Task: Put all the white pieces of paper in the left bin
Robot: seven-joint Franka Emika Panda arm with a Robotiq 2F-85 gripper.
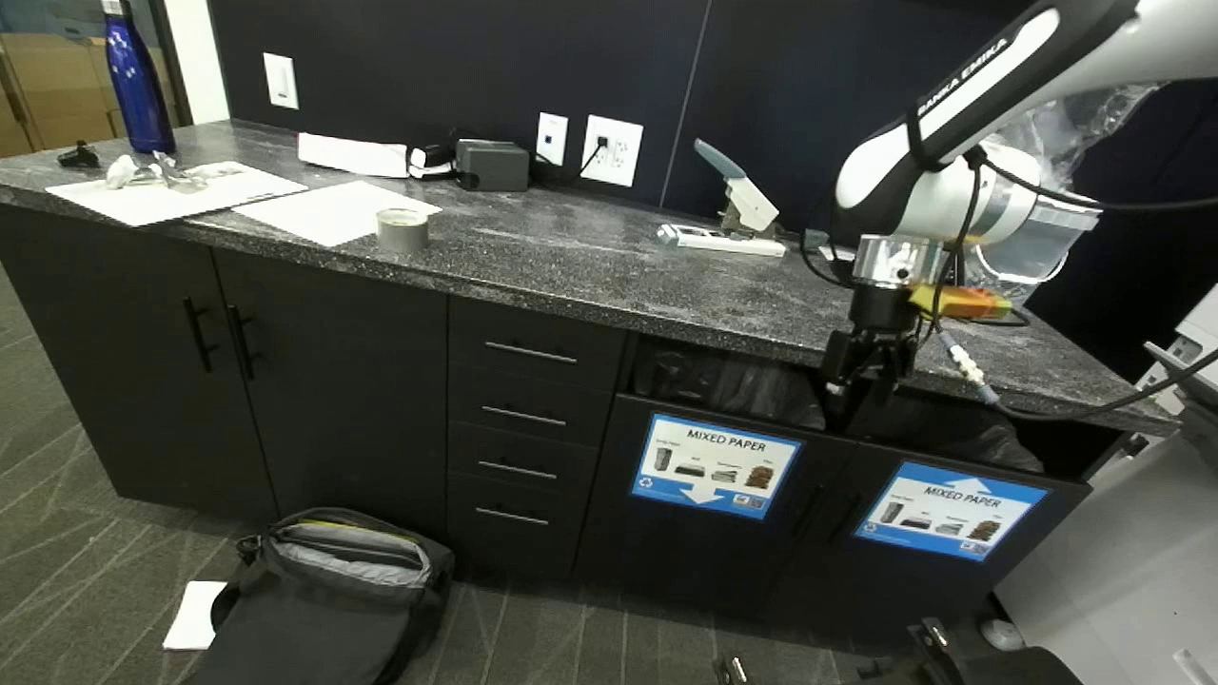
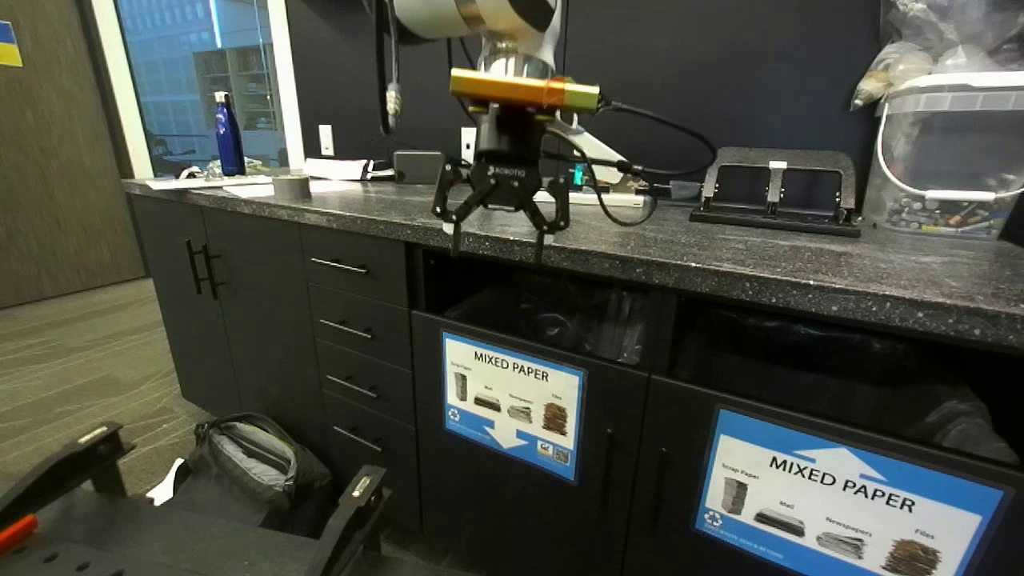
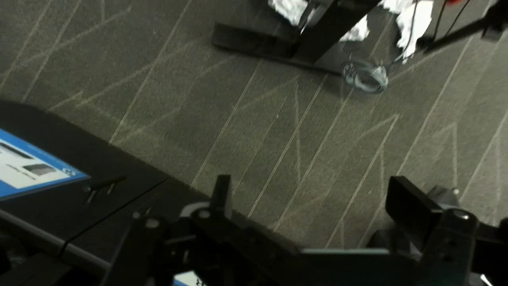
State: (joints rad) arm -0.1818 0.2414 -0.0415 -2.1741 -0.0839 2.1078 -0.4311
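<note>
— How much room have you got?

— The carpet point(image 3: 278, 131) is my widest stretch; in the wrist view it reaches the foot of a black stand point(image 3: 254, 41). Next is the worktop point(image 1: 571, 252), whose front edge crosses both exterior views. My arm point(image 1: 1009, 105) hangs in from above, and the left bin point(image 1: 685, 561) sits under that edge, its top gap showing.

— And the hand point(image 2: 498, 245)?

— Out in front of the edge, fingers point(image 3: 222, 194) wide apart, with only carpet between them in the wrist view. I can't tell whether it's squarely over the left bin.

— What's hidden from you?

— The arm's upper end is cut off, and so is part of the right bin point(image 2: 684, 424) in an exterior view. Inside the left bin I make out a dark liner point(image 1: 723, 385) and shadow. The white pieces of paper point(image 3: 291, 8) lie on the carpet at the top of the wrist view, by the stand, some partly behind it or cut by the frame. Pale lumps point(image 1: 121, 172) on a flat sheet point(image 1: 224, 193) near the blue bottle point(image 1: 140, 86) are too blurred for me to name.

— Anything you can read?

— Both bin labels point(image 1: 716, 466) say MIXED PAPER, the left one's arrow pointing down, the right one's up. The arm reads FRANKA EMIKA, the hand ROBOTIQ.
</note>
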